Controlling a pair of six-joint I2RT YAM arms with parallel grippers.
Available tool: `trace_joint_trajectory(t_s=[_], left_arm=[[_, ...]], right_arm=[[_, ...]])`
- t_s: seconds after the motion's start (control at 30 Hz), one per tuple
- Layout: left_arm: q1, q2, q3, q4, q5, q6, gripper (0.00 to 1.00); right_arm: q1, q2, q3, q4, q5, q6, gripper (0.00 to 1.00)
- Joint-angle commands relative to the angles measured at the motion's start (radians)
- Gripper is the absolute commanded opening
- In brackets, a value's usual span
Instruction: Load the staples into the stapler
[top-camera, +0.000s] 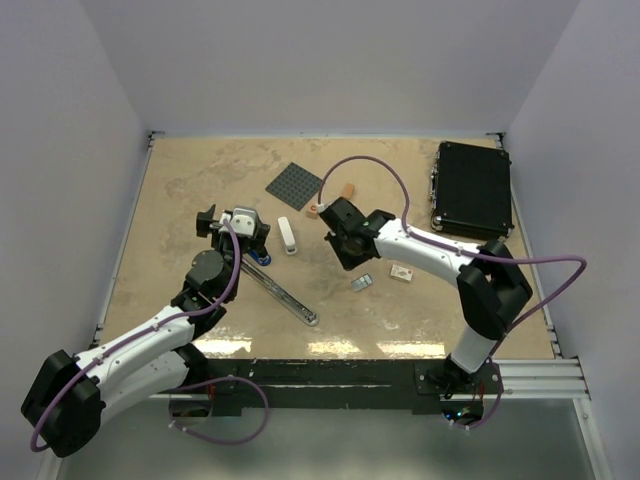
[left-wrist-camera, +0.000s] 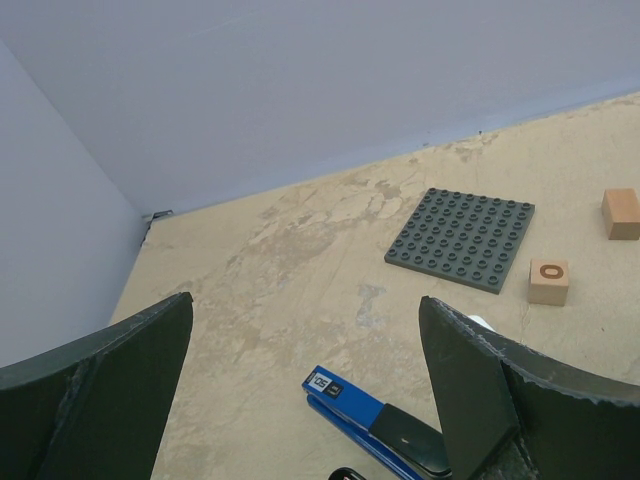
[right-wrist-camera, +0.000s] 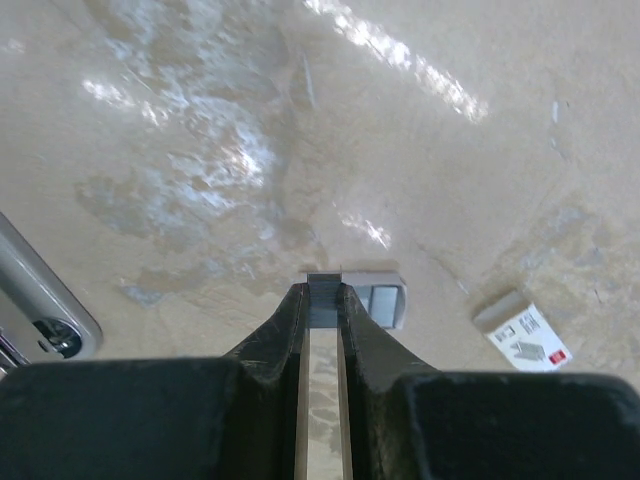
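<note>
The blue stapler (top-camera: 262, 256) lies opened, its long metal rail (top-camera: 290, 298) stretching toward the table's front. My left gripper (top-camera: 248, 238) hovers over its blue end with the jaws wide apart and empty; the left wrist view shows the stapler (left-wrist-camera: 368, 415) low between the fingers (left-wrist-camera: 140, 350). My right gripper (right-wrist-camera: 322, 292) is shut on a short grey strip of staples (right-wrist-camera: 323, 300), held just above the small grey tray (right-wrist-camera: 382, 302). That tray (top-camera: 362, 283) and the whitish staple box (top-camera: 402, 272) lie right of the rail. The box also shows in the right wrist view (right-wrist-camera: 525, 335).
A grey studded baseplate (top-camera: 295, 185) and two orange blocks (top-camera: 347, 190) (top-camera: 314, 210) lie at the back. A small white object (top-camera: 288, 237) lies between the grippers. A black case (top-camera: 472, 190) sits at the back right. Walls enclose the table.
</note>
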Motion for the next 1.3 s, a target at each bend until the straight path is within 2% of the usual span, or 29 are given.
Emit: trace_joint_trajectory(t_s=[0.0,0.33,0.43,0.53,0.57,0.7,1.27], left_arm=[[0.004,-0.012,0.016,0.035,0.007,-0.026,1.0],[0.004,-0.024,0.016,0.04,-0.005,-0.012,1.0],[0.004,-0.025,0.016,0.04,-0.005,-0.009,1.0],[0.004,-0.028,0.016,0.04,-0.003,-0.009,1.0],[0.004,-0.028,0.016,0.04,-0.003,-0.008,1.0],[0.005,-0.028,0.016,0.04,0.0,-0.009,1.0],[0.005,-0.036,0.018,0.038,0.004,-0.012,1.0]], right_arm=[[0.026,0.084,0.078,0.058,-0.038,-0.03,0.06],[0.041,0.244,0.165,0.049,-0.024,-0.041,0.09],[0.041,0.264,0.185,0.019,-0.018,-0.038,0.15],[0.043,0.273,0.199,-0.006,-0.038,-0.035,0.24],[0.041,0.275,0.208,-0.012,-0.041,-0.033,0.3],[0.041,0.296,0.234,-0.046,-0.052,-0.025,0.41],[-0.002,0.344,0.266,-0.086,-0.104,0.025,0.38]])
